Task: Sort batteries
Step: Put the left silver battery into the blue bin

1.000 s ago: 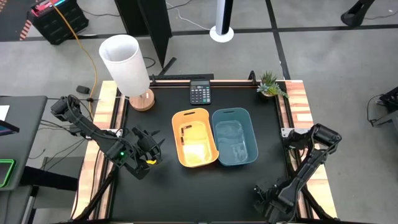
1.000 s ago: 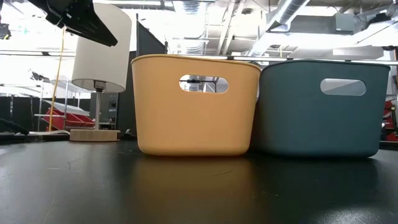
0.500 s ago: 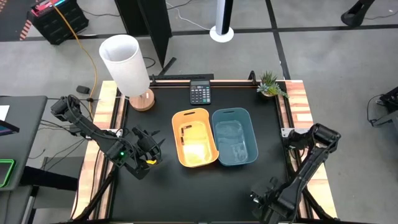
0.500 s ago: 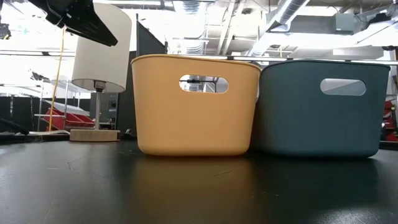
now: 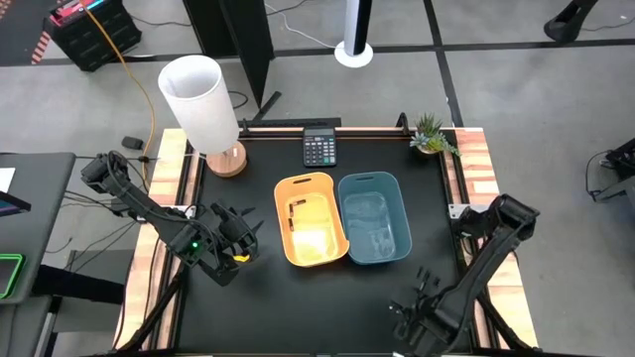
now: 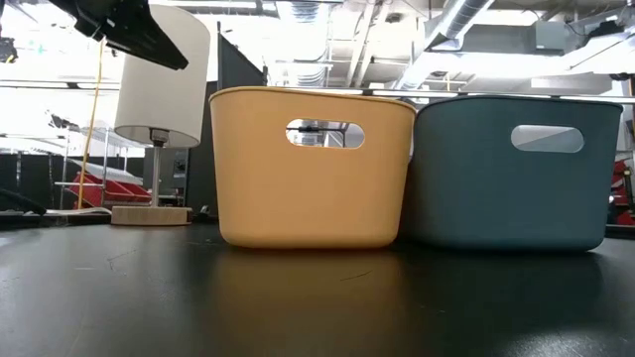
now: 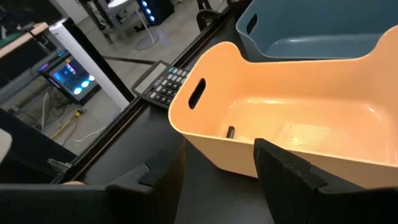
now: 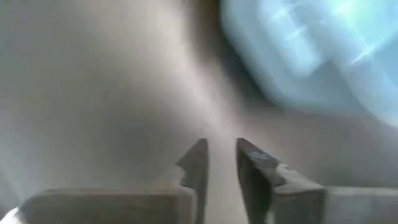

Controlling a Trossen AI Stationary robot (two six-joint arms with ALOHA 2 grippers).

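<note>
Right gripper (image 5: pixel 422 297) shifted; battery (image 7: pixel 230 132) in orange bin (image 7: pixel 323 158).

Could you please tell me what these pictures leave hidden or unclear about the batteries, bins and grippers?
- Blue bin contents: glare in the high view; its wall hides them in the low view.
- Orange bin: one dark battery shows in the left wrist view; others are too small to count.
- Right gripper: motion blur smears its surroundings.
- Left gripper: only partly in the low view.
</note>
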